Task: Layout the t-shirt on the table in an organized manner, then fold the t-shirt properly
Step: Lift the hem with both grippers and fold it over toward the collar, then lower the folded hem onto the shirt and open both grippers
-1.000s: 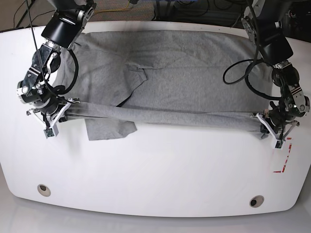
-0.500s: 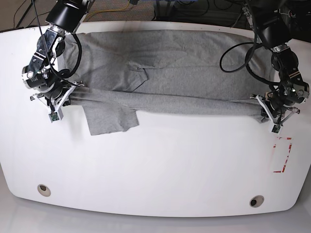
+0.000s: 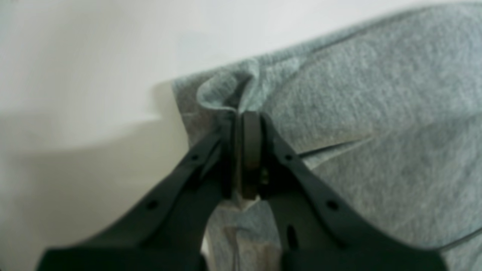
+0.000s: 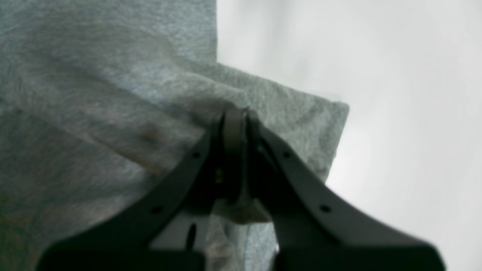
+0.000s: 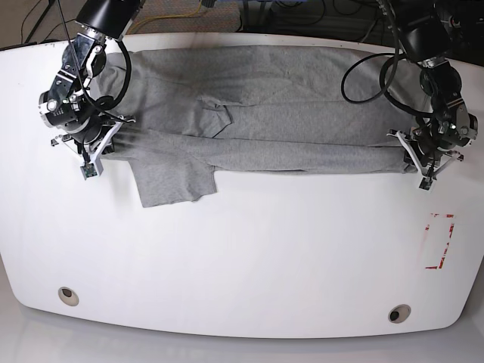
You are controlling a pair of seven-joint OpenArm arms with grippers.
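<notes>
— Where is the t-shirt [image 5: 272,98] right now?

— It lies spread across the far half of the white surface [image 5: 249,257], running from one side to the other. Its near edge is folded over into a long band, and one sleeve [image 5: 172,180] sticks out flat toward the front near my right arm.

— What are your grippers doing?

— My left gripper [image 5: 423,162] is clenched on the end of that folded band at the far right of the base view; from the wrist I see my pads [image 3: 250,146] pinching a small pucker of grey cloth. My right gripper [image 5: 97,145] is clamped on the other end, with a fold of fabric caught between its pads [image 4: 234,130].

— Anything else on the surface?

— A red tape rectangle [image 5: 439,240] near my left arm, apart from the shirt, and two round grommet holes [image 5: 68,295] along the front edge.
</notes>
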